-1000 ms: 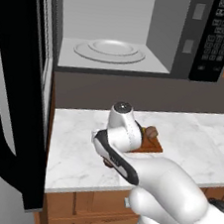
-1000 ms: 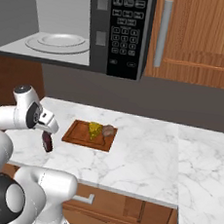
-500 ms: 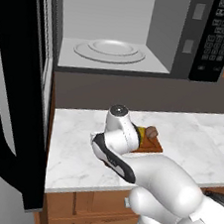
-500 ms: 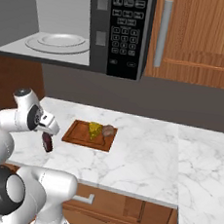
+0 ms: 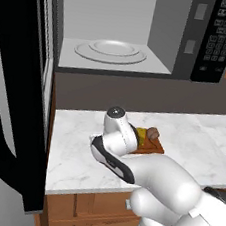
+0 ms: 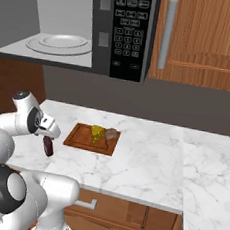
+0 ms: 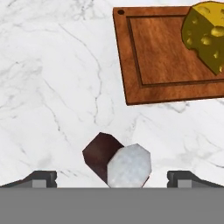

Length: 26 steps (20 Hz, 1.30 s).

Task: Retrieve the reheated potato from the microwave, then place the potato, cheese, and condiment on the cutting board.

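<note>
Two fingertips of the gripper stand wide apart, straddling the condiment without touching it (pale cap facing the hand camera). That bottle stands upright on the marble counter, just beside the cutting board. On the board lie the cheese and, touching it, the potato. Beyond and above, the microwave hangs with its door swung open, an empty plate on the turntable.
</note>
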{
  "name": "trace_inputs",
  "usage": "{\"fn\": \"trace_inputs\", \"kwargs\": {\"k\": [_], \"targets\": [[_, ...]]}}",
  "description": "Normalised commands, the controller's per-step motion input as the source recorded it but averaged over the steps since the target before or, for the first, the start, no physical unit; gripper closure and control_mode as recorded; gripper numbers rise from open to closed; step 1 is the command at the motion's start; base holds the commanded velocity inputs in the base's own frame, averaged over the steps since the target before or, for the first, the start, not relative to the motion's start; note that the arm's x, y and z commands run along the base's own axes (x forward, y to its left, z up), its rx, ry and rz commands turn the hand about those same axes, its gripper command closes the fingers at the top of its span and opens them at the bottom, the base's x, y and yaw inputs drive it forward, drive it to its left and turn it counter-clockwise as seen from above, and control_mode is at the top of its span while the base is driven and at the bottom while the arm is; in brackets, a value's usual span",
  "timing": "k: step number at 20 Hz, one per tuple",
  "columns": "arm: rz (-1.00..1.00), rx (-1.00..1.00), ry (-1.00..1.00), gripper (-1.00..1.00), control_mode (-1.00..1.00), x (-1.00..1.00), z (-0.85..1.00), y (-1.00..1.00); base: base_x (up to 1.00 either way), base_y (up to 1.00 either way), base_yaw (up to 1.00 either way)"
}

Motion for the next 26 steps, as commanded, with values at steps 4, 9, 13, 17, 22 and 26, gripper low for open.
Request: {"fn": "trace_inputs", "kwargs": {"k": [4, 9, 13, 17, 22, 26], "targets": [[0.00, -0.02, 0.00, -1.00, -1.00, 0.00, -0.01, 0.01, 0.00, 0.00, 0.00], [0.00, -0.02, 0.00, -1.00, -1.00, 0.00, 0.00, 0.00, 0.00, 0.00, 0.00], [0.00, 0.00, 0.00, -1.00, -1.00, -0.01, 0.00, 0.00, 0.00, 0.00, 0.00], [0.00, 0.00, 0.00, -1.00, -1.00, -0.04, -0.02, 0.00, 0.00, 0.00, 0.00], [0.00, 0.00, -0.02, -1.00, -1.00, -0.06, -0.03, 0.00, 0.00, 0.00, 0.00], [0.00, 0.00, -0.05, -1.00, -1.00, -0.12, -0.05, 0.00, 0.00, 0.00, 0.00]]}}
